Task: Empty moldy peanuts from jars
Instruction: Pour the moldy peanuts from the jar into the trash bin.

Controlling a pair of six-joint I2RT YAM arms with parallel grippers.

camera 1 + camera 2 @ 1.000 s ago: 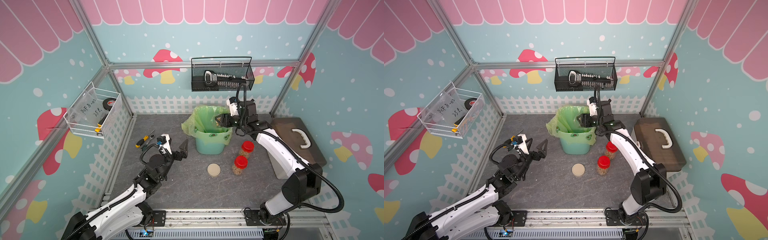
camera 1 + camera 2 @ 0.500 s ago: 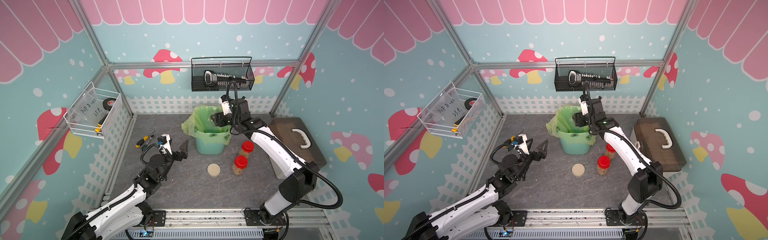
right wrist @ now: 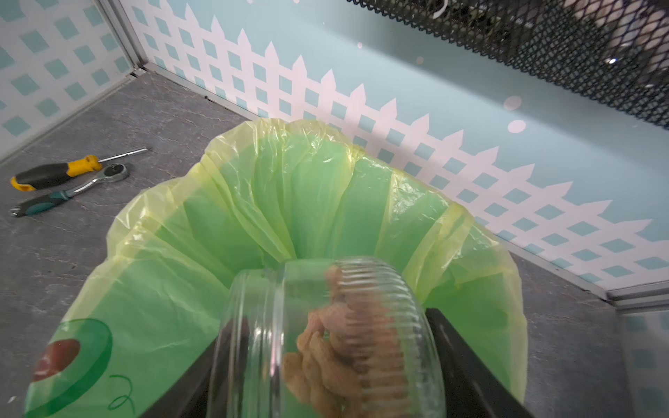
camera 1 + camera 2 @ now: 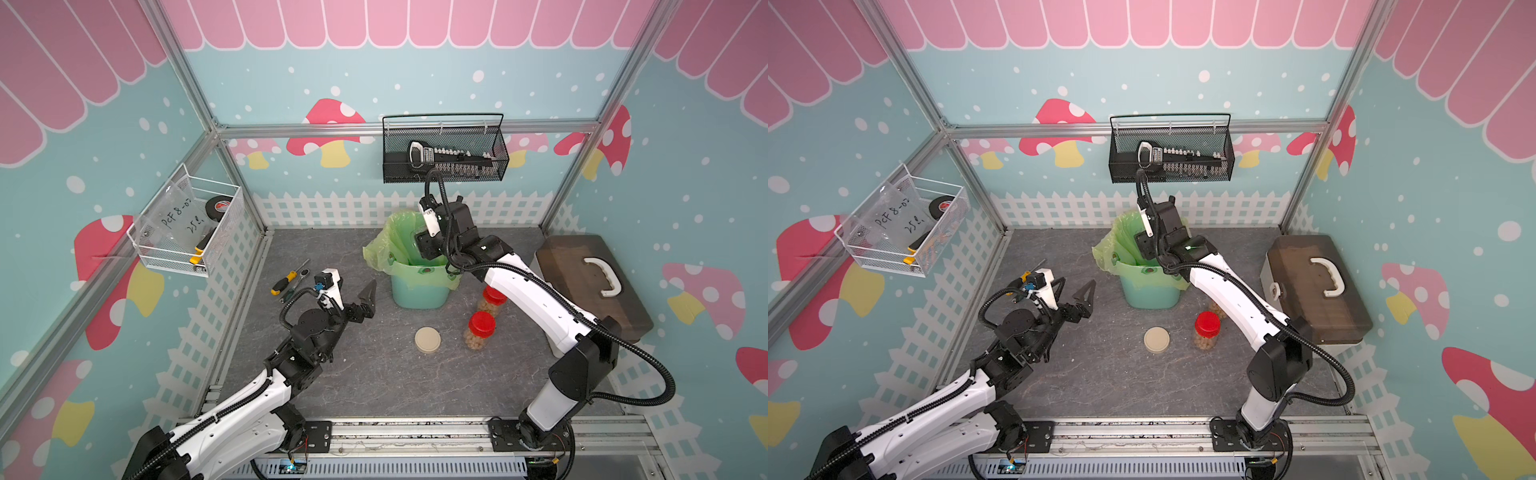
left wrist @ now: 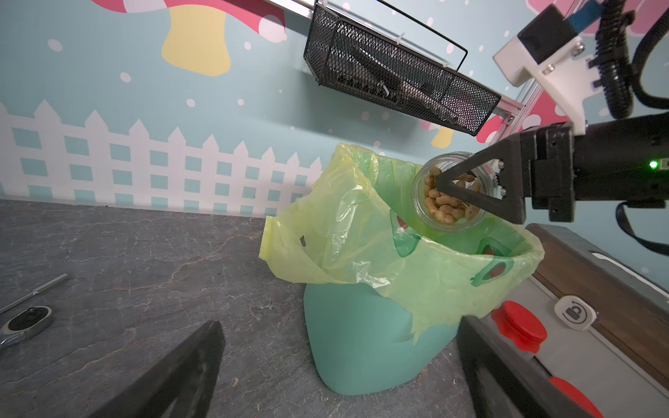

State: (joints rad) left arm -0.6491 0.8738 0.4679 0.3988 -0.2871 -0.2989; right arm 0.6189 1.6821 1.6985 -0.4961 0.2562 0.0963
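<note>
Your right gripper [image 3: 336,325] clamps the uncapped jar [image 5: 429,202], tipped over the bin [image 4: 419,291], with the peanuts [image 5: 443,210] not yet poured. Its beige lid [image 4: 427,340] lies before the bin. Two red-lidded jars [image 4: 481,331] beside the bin stand capped and full. The left gripper [image 4: 366,300], near the bin, gapes wide and empty.

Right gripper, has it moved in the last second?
Yes. The right gripper has shifted leftward in a top view, further over the teal bin's mouth.
</note>
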